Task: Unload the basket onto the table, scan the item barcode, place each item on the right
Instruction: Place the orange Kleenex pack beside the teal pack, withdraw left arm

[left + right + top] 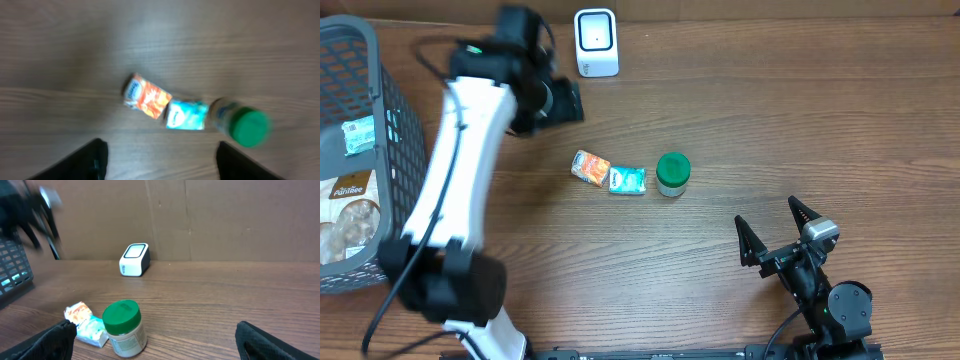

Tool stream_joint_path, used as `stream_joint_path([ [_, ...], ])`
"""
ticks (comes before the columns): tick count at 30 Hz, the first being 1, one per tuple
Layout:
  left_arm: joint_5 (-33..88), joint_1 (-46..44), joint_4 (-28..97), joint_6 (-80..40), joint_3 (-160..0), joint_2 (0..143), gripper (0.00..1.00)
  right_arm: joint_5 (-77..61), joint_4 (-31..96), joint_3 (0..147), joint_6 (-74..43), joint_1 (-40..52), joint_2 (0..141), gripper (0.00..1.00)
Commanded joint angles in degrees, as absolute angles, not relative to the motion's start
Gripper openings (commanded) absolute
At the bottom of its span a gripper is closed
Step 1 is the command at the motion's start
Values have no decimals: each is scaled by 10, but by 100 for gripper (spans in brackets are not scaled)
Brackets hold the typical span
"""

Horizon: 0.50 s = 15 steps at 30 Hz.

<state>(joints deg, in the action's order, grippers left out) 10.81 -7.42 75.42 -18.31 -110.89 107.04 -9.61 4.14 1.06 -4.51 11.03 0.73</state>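
The tabletop [800,110] middle is blocked by a close row: orange packet [590,167], teal packet [627,180], green-lidded jar [672,173]. Bare wood is left between the row and the scanner [596,42].

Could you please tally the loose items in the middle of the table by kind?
Small packets: 2 (orange printed packet, teal printed packet)
Jars: 1 (round plastic jar with green lid)
Total: 3
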Motion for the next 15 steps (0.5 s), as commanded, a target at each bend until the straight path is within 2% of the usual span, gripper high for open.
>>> stream_joint_path([
  [1,53,-37,816,-149,-1266,993,77,-90,39,4,-48,114,2,100],
  [5,17,50,883,-150,-1390,967,87,-90,39,4,-48,114,2,100],
  [8,14,150,910,-150,-1430,952,91,-90,39,4,-48,114,2,100],
  [10,15,255,918,-150,-1433,948,92,-90,39,4,-48,114,2,100],
  [15,15,387,922,-164,-1415,958,86,-90,39,4,-48,114,2,100],
])
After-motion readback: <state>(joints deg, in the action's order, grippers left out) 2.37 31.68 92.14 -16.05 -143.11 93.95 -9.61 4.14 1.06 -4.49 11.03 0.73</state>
